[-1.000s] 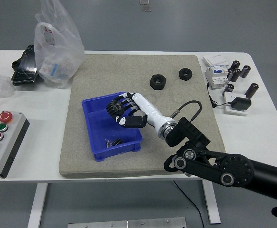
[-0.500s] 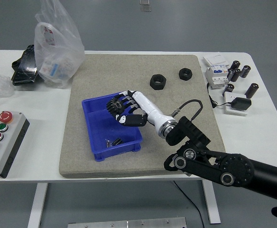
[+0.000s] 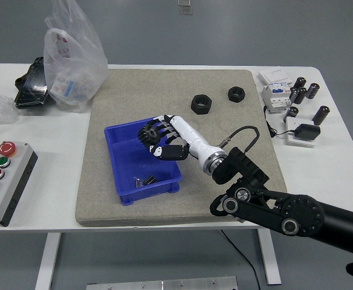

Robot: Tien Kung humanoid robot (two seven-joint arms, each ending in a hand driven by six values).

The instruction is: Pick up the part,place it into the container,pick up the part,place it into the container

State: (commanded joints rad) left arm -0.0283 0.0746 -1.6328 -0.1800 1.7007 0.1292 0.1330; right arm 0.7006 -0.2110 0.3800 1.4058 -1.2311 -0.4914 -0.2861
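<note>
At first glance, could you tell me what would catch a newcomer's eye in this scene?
The right hand draws the eye first: it reaches in from the lower right and holds a black toothed gear over the blue bin, which sits on the grey mat's left half. Next come the two black hex nuts farther back on the mat, and the button box at the table's left edge.

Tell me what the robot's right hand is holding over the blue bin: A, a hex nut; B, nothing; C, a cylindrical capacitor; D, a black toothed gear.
D: the right hand has its fingers curled around a black toothed gear above the blue bin, while both hex nuts lie untouched on the grey mat.
</note>
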